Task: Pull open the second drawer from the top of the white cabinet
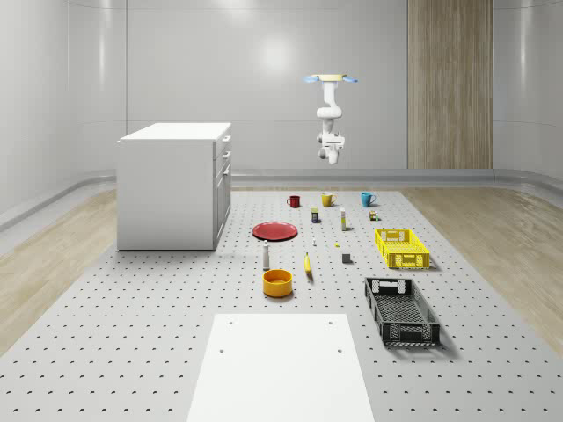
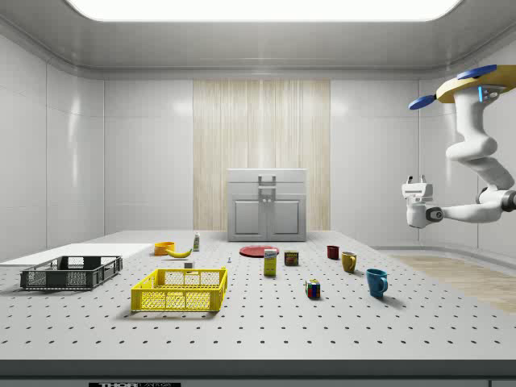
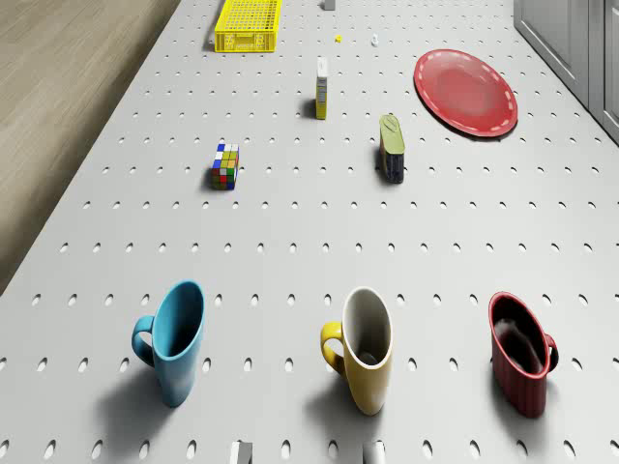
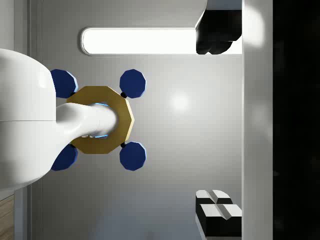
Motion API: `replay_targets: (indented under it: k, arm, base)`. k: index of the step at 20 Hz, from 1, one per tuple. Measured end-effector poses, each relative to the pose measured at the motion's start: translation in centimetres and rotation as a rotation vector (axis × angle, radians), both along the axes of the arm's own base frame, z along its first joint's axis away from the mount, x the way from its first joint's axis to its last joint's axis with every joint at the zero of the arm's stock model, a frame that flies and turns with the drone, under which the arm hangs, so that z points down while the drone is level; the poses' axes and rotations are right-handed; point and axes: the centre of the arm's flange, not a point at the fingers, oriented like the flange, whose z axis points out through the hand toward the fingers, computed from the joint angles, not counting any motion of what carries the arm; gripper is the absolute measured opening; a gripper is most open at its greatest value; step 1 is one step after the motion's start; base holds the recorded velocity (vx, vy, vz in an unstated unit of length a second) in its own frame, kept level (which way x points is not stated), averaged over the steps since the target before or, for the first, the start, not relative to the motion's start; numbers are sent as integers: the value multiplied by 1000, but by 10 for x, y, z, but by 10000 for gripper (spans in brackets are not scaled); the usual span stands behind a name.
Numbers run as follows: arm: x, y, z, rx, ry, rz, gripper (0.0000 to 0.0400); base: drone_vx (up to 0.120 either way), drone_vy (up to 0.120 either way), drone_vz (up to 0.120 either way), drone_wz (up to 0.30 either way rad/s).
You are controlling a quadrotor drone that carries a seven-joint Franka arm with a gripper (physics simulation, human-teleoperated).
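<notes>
Whole-scene view first: we see the white cabinet [image 1: 174,186] standing on the perforated bench [image 1: 132,352], toward the far corner by the edge on the whole-scene view's left. Its drawer fronts face across the bench toward the row of mugs. The second drawer [image 2: 267,192] sits just below the top one and above two lower doors, and it carries a small bar handle at its middle.

The drone [image 1: 331,79] hovers high over the bench's far edge, above the blue mug [image 3: 179,338], the yellow mug [image 3: 366,343] and the red mug [image 3: 522,362]. The arm hangs folded beneath it. The pincer [image 4: 220,122] is empty, its fingers [image 4: 219,215] apart, and it is turned up toward the drone's own body. It is well apart from the cabinet.

We judge the drawer to be stiff and rigid, sliding straight out on runners. The cabinet looks heavy enough to stay put under a steady pull. The handle is the only sensible hold: we would close on the bar at its centre and pull square to the front, because a slanted tug could jam the slide or slip off the smooth bar.

There is open air between the drone and the cabinet front. Low down, the red plate [image 1: 274,231] lies near the cabinet's foot, and the mugs stand along the far edge. We think an approach at handle height should pass above all of them, leaving room to back away as the drawer comes out.
</notes>
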Motion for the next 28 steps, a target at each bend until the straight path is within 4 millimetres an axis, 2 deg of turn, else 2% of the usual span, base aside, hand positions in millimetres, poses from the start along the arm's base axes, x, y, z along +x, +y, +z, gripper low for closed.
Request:
replay_targets:
  k: [3, 6, 11, 17, 18, 20, 23, 25, 28]
  arm:
    - [-3, 0, 23, 0, -2, 0, 337]
    - [-4, 0, 43, 0, -5, 0, 317]
    - [-2, 0, 71, 0, -9, 0, 305]
    - [-1, 0, 87, 0, -13, 0, 301]
    - [0, -4, 88, 46, -14, -2, 301]
    - [0, -35, 83, 369, -10, -2, 305]
    - [1, -71, 60, 806, -6, 0, 307]
    - [1, -84, 44, 1023, -4, 2, 306]
    - [1, -94, 24, 1246, -3, 3, 304]
  base:
    - [0, 0, 0, 0]
    - [0, 0, 0, 0]
    - [0, 0, 0, 0]
    - [0, 0, 0, 0]
    - [0, 0, 0, 0]
    - [40, -60, 0, 0]
    - [120, -120, 13, 0]
    - [120, -120, 120, 0]
    - [120, -120, 120, 0]
